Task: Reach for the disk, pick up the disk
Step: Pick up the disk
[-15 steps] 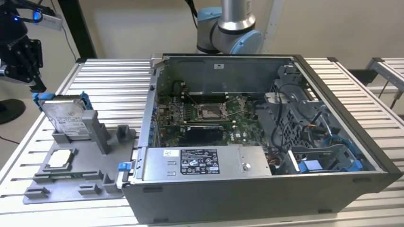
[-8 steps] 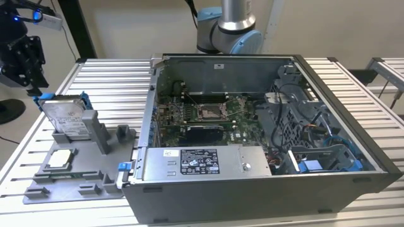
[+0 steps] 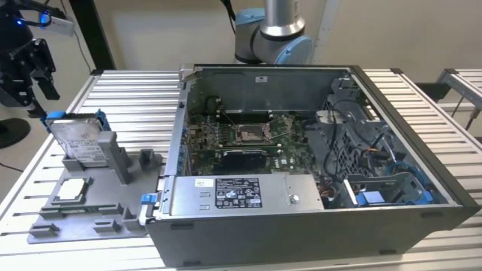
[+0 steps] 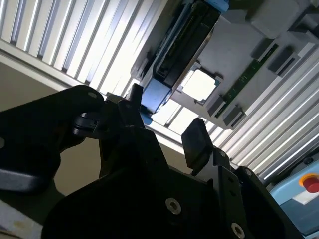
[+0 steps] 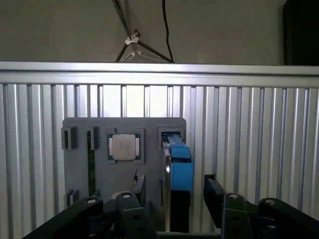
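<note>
Surface: ribbed aluminium table (image 3: 128,96) | beige wall (image 3: 150,34) | end effector (image 5: 173,183) open above disk (image 3: 75,138)

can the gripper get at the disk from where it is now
Probably yes: the gripper hangs open just above the disk, which stands on edge in the grey holder with its top edge bare and nothing between them.

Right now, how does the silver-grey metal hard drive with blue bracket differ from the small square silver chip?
The hard drive stands on edge in a slot; the chip lies flat in a recess. The drive is far larger. The drive wears a blue bracket, the chip none. Both sit on the grey tray.
</note>
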Robot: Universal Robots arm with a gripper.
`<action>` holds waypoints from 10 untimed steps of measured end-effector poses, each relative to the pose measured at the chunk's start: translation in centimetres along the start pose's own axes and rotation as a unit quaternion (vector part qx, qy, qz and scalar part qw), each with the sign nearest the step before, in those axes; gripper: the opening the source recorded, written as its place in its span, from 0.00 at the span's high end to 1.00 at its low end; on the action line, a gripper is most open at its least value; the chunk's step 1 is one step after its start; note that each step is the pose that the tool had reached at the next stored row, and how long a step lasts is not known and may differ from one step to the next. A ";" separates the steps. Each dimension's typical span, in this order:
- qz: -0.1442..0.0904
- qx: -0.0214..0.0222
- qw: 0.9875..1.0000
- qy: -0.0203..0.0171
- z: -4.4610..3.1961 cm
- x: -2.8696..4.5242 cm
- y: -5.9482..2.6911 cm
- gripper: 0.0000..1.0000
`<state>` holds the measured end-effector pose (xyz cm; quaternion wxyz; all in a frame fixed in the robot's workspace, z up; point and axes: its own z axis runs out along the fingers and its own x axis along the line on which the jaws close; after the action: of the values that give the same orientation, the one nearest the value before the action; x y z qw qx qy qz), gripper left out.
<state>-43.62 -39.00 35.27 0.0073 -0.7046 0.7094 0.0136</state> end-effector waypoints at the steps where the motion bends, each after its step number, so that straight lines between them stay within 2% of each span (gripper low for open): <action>1: 0.000 0.000 1.000 0.000 0.00 0.00 0.00 0.00; 5: 0.000 0.000 1.000 0.000 0.02 0.00 -0.01 0.00; 10: -0.001 0.001 1.000 0.000 0.55 -0.07 -0.01 0.00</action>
<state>-43.62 -38.91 34.73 0.0074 -0.7051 0.7089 0.0129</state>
